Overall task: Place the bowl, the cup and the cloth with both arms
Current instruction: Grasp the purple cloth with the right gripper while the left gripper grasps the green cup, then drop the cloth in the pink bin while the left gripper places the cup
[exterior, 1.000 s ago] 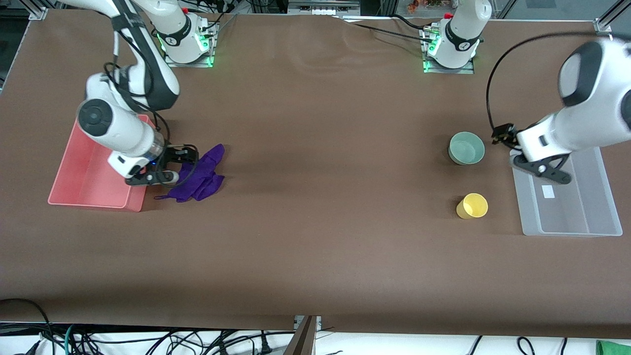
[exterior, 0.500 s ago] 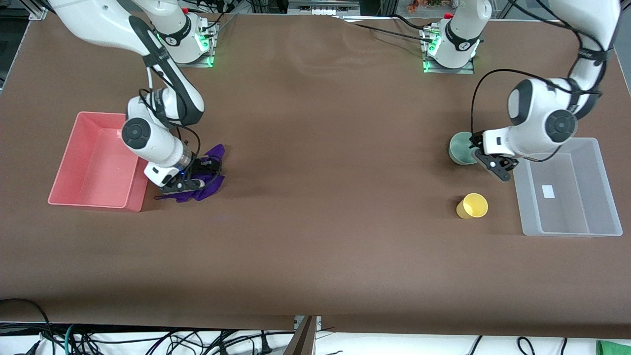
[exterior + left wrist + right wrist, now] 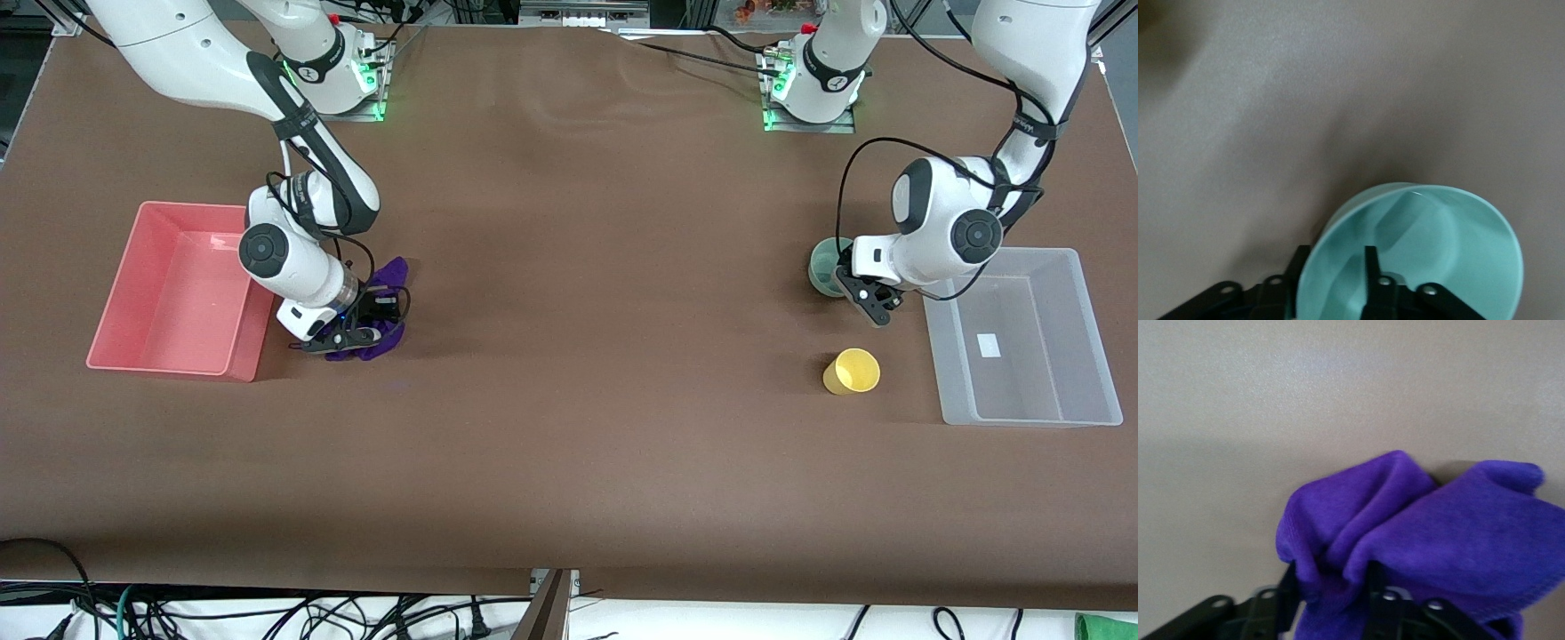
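Note:
The teal-green bowl (image 3: 822, 265) stands upright near the left arm's end of the table. My left gripper (image 3: 858, 289) is open and straddles its rim. In the left wrist view one finger (image 3: 1370, 267) is inside the bowl (image 3: 1425, 247) and the other finger (image 3: 1298, 267) is outside its wall. The yellow cup (image 3: 852, 372) stands alone, nearer to the front camera than the bowl. My right gripper (image 3: 356, 331) is down on the purple cloth (image 3: 388, 276). It (image 3: 1330, 577) is open, with a bunched fold of the cloth (image 3: 1425, 520) between the fingers.
A pink bin (image 3: 191, 206) lies beside the cloth at the right arm's end. A clear plastic bin (image 3: 1031, 418) lies beside the bowl and cup at the left arm's end. The table is covered in brown cloth.
The right gripper moved from beside the pink bin down onto the cloth, which now looks more bunched. The left gripper moved from over the clear bin down to the bowl's rim.

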